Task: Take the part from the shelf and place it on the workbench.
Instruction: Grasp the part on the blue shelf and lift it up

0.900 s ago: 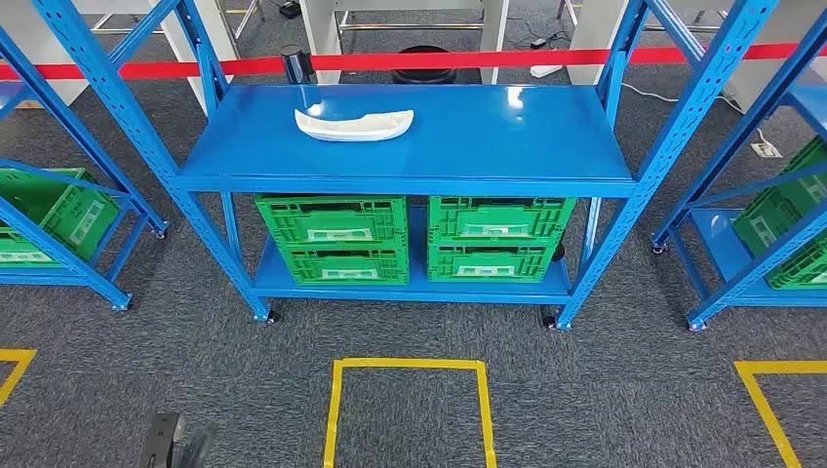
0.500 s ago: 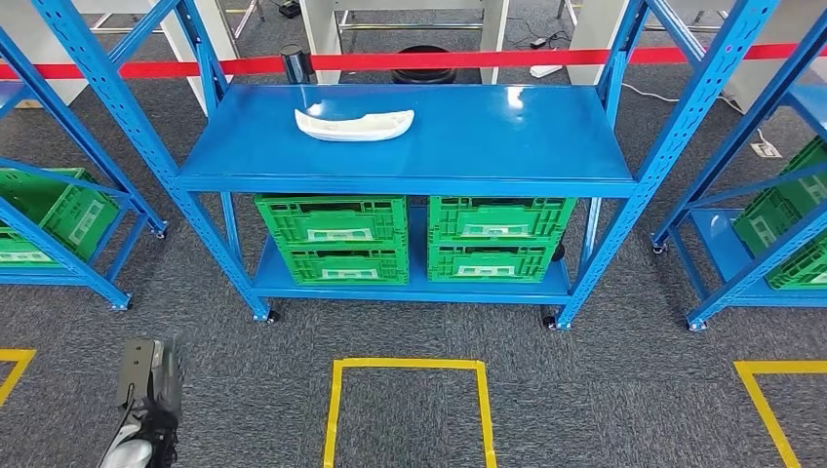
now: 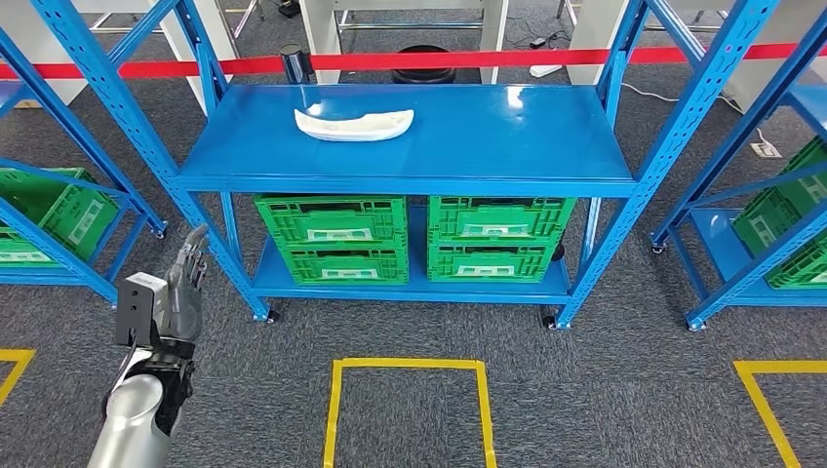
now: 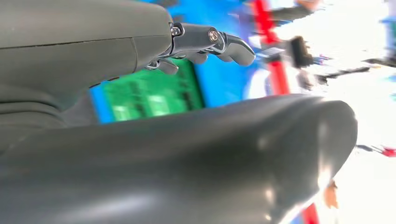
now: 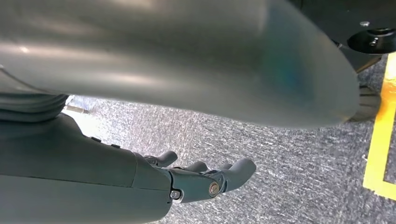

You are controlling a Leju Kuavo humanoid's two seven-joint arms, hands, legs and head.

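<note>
1. Left hand point(image 3: 174, 292) was raised beside the blue shelf point(image 3: 546, 146), fingers point(image 3: 192, 255) extended and apart, holding nothing.
2. Right hand point(image 5: 196, 179) hung over carpet, fingers loosely spread, empty.
3. White part point(image 3: 354, 124) lay on top tier, left of centre.

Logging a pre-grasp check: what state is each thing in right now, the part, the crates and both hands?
white part: lying flat on the blue shelf, untouched.
green crates: stacked on the lower shelf level.
left hand: raised, fingers apart, holding nothing.
right hand: hanging over the carpet, holding nothing.
</note>
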